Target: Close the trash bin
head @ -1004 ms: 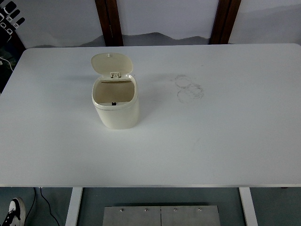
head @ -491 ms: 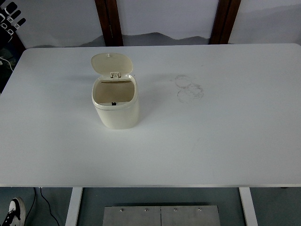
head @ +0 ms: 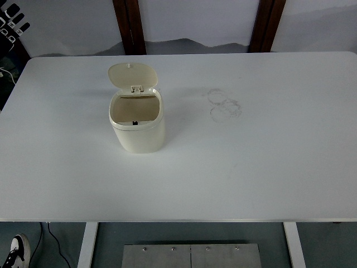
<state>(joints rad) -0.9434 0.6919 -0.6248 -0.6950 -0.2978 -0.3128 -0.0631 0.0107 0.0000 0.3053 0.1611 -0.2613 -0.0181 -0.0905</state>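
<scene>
A small cream trash bin [head: 138, 131] stands upright on the white table [head: 268, 167], left of centre. Its lid [head: 132, 75] is swung open and tilted back on the hinge at the far rim, so the inside of the bin shows. Only the fingers of my left hand are in the head view, at the top left corner.
Faint ring marks [head: 224, 105] lie on the tabletop right of the bin. Two dark wooden posts [head: 129, 25] rise behind the far edge. A shoe [head: 17, 250] and a cable lie on the floor at the bottom left, below the table's near edge.
</scene>
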